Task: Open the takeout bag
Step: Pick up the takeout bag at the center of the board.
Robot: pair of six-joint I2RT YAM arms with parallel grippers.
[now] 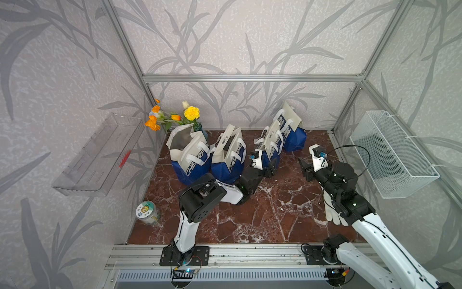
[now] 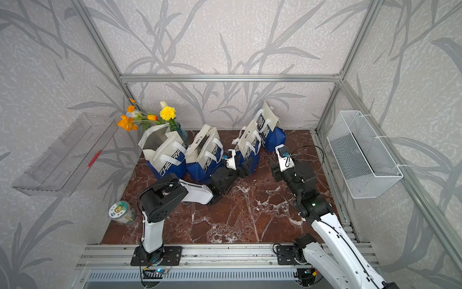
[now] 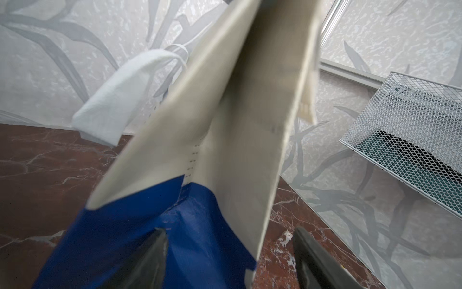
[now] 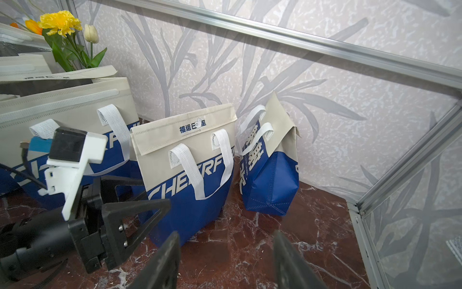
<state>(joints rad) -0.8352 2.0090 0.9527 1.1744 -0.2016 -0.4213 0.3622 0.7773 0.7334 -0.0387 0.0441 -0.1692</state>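
Several blue-and-cream takeout bags stand in a row along the back wall. The third one [image 1: 271, 146] [image 4: 185, 175] has its cream flap [image 4: 182, 130] folded shut over the top. My left gripper [image 1: 269, 170] [image 2: 246, 166] [image 3: 231, 231] [image 4: 155, 194] is low at that bag's side edge. Its jaws are open with the bag's blue lower corner between them, and one finger [image 3: 307, 250] stands clear of the fabric. My right gripper [image 1: 306, 167] [image 2: 275, 169] [image 4: 226, 235] hangs open over the marble floor just right of this bag, holding nothing.
Two bags [image 1: 187, 152] [image 1: 228, 155] at the left gape open. A fourth bag [image 1: 291, 130] leans shut on the back wall. Flowers in a vase [image 1: 175, 117] stand behind them, and a jar [image 1: 148, 212] sits front left. A wire basket [image 1: 392, 152] and a clear shelf [image 1: 97, 155] hang on the side walls.
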